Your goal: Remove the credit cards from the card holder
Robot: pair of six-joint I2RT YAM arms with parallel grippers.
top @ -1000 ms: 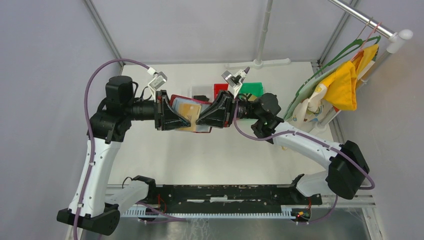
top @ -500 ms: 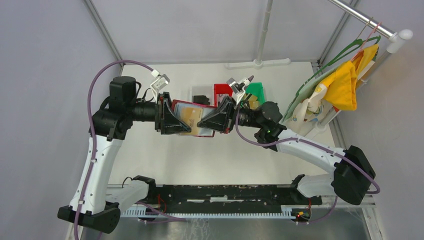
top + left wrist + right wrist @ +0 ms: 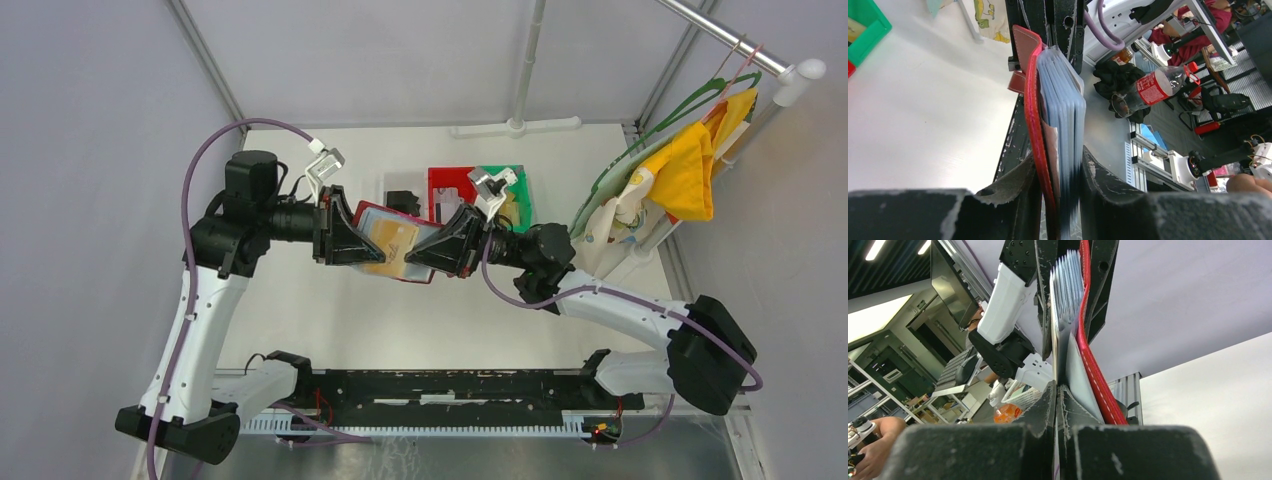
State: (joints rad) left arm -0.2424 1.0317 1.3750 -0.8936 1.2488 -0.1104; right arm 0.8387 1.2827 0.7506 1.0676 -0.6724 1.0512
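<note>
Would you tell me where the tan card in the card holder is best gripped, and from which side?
I'd pinch the tan card by its free edge nearest the right arm, coming from the right along its faces: it is thin and flat, and the left pincer clamps the card holder at the opposite end.

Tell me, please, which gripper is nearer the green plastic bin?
Right: right gripper near-left of the green plastic bin; left gripper farther left, beyond the red leather card holder.

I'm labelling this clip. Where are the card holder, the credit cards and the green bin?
card holder point(image 3: 1030, 60): left wrist view, red cover's edge.
credit cards point(image 3: 392, 238): top view, tan face of the front card.
green bin point(image 3: 875, 30): left wrist view, outer wall.
</note>
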